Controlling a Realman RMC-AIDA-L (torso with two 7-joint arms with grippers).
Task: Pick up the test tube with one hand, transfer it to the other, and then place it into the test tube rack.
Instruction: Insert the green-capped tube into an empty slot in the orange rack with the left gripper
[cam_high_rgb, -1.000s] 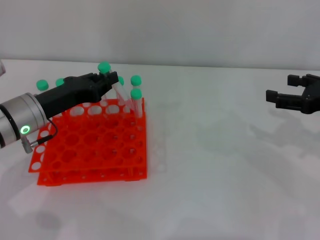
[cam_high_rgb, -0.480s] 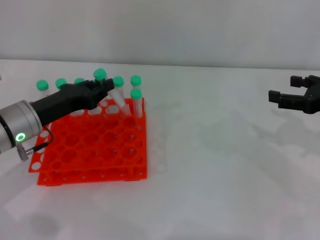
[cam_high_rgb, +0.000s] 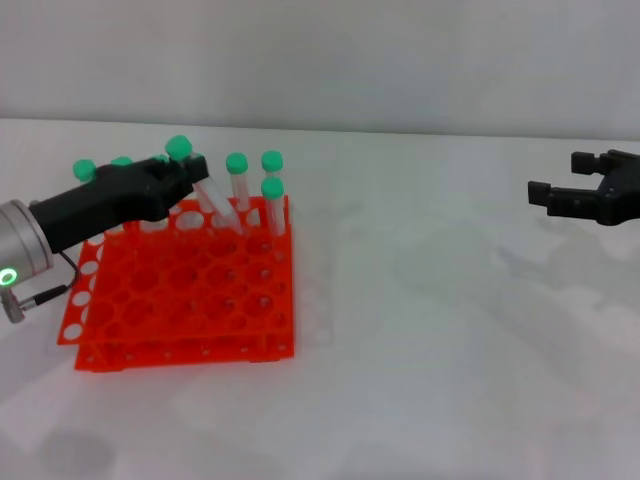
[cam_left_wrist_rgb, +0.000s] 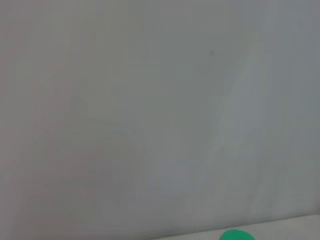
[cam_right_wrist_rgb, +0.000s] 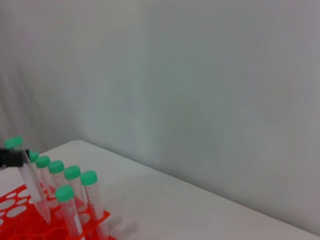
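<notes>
Your left gripper (cam_high_rgb: 185, 175) has its jaws clamped on the tilted test tube (cam_high_rgb: 205, 192) over the test tube rack (cam_high_rgb: 190, 290); your right gripper (cam_high_rgb: 570, 185) idles, jaws spread, empty.

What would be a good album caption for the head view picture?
Left tool moves a tilted green-capped clear plastic tube over the orange-red holed rack; right tool waits open, far off.

test tube rack (cam_high_rgb: 180, 300) glossy orange-red plastic, smooth; test tube (cam_high_rgb: 205, 195) clear plastic, see-through wall, matt green cap, leaning; other tubes (cam_high_rgb: 270, 200) same clear plastic with green caps; left gripper (cam_high_rgb: 190, 175) matt black plastic-looking, arm behind it brushed silver metal; right gripper (cam_high_rgb: 590, 195) matt black at far right; table (cam_high_rgb: 430, 340) smooth white, faint sheen; wall (cam_high_rgb: 400, 60) plain matt grey
</notes>
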